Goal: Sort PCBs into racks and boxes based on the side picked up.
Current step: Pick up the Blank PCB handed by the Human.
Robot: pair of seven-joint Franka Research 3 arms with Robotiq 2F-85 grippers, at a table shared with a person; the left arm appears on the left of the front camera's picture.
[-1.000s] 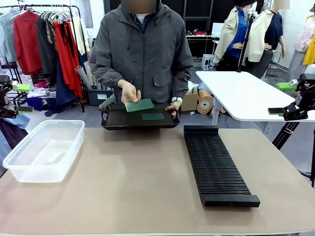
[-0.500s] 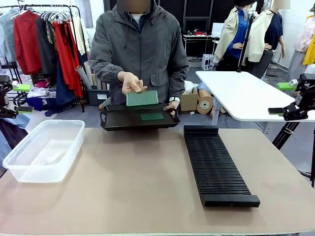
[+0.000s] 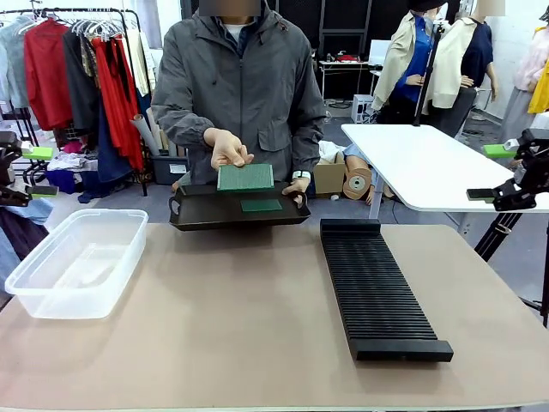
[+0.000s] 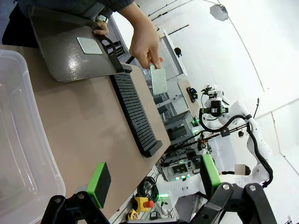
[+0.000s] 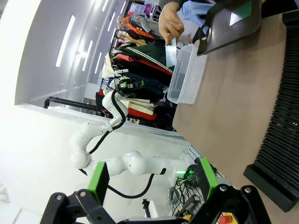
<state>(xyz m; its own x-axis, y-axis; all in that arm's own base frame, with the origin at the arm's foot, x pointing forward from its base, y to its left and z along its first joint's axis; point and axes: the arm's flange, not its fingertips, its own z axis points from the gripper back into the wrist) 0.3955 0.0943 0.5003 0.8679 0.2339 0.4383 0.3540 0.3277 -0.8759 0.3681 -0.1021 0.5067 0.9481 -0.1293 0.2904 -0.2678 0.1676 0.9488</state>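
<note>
The person's hand holds one green PCB [image 3: 245, 177] upright over the shallow black tray [image 3: 197, 219]; this PCB [image 4: 158, 83] also appears in the left wrist view and, pale, in the right wrist view [image 5: 171, 52]. A second PCB [image 3: 262, 205] lies flat in the tray. The clear box [image 3: 77, 262] stands at the left and the long black slotted rack [image 3: 373, 287] at the right. My left gripper [image 3: 39, 172] hangs open at the far left edge, its jaws apart [image 4: 154, 179]. My right gripper [image 3: 491, 172] is open at the far right [image 5: 152, 177], nothing held.
The person's other hand [image 3: 300, 184] grips the tray's right end at the far table edge. A white side table [image 3: 429, 163] stands behind the rack, and a clothes rail [image 3: 77, 77] at the back left. Bare tabletop [image 3: 232, 318] lies between box and rack.
The person lifted the PCB from low over the tray and turned it upright to face me. The tray shifted slightly left. Both arms stayed still.
</note>
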